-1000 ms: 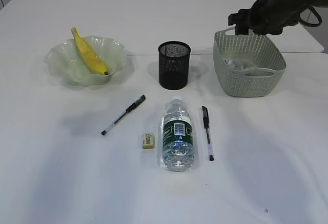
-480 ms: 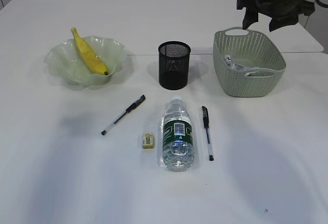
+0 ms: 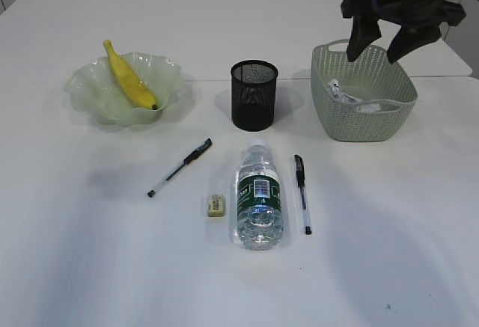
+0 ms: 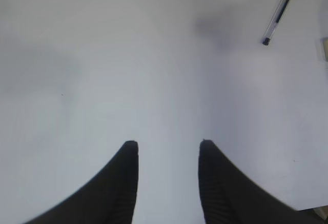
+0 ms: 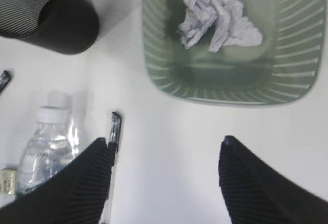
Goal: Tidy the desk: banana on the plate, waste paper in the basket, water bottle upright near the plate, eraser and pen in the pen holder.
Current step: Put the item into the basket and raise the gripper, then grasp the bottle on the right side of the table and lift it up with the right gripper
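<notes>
The yellow banana (image 3: 129, 78) lies on the pale green wavy plate (image 3: 90, 87) at the left. Crumpled waste paper (image 3: 346, 93) (image 5: 215, 14) lies inside the grey-green basket (image 3: 378, 123) (image 5: 225, 88). The water bottle (image 3: 260, 200) (image 5: 43, 149) lies on its side in the middle. One pen (image 3: 179, 167) (image 4: 281, 9) lies left of it, another pen (image 3: 302, 192) (image 5: 111, 147) right of it. The small eraser (image 3: 215, 205) (image 5: 7, 179) sits beside the bottle. The black mesh pen holder (image 3: 254, 94) (image 5: 48, 14) stands behind. My right gripper (image 3: 382, 39) (image 5: 165, 144) hangs open and empty above the basket. My left gripper (image 4: 168, 144) is open and empty over bare table.
The white table's far edge runs behind the basket and plate. A table seam crosses at the pen holder's height.
My right gripper has risen out of the basket, opened and left the waste paper lying inside. It then shifted slightly higher over the basket's rear rim.
</notes>
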Controlling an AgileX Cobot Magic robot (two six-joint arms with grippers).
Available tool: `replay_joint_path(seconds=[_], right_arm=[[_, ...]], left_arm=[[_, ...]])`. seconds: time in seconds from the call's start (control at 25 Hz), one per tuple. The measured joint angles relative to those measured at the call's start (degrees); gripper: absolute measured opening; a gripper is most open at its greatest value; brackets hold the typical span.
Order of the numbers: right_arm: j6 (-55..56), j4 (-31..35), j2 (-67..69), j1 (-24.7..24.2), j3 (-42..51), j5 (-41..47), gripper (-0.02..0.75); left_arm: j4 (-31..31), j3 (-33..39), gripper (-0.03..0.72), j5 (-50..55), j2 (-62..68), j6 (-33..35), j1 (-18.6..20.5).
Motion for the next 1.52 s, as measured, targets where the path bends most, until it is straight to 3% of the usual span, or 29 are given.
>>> replay_joint_path(seconds=[0.4, 0.8, 1.2, 1.52], right_arm=[[0.29, 1.22, -1.50, 10.17, 0.00, 1.83, 0.483], [3.49, 1.46, -2.00, 12.39, 0.00, 3.47, 0.482], [10.77, 3.84, 5.76, 16.24, -0.13, -1.71, 0.484], [11.22, 4.98, 12.81, 16.24, -0.13, -3.42, 0.564]], left_arm=[[-0.08, 0.00, 0.276, 0.31, 0.00, 0.00, 0.00], [-0.24, 0.00, 0.276, 0.84, 0.00, 0.00, 0.00], [-0.33, 0.00, 0.275, 0.84, 0.00, 0.00, 0.00], [-0.46, 0.00, 0.275, 0.51, 0.00, 0.00, 0.00]])
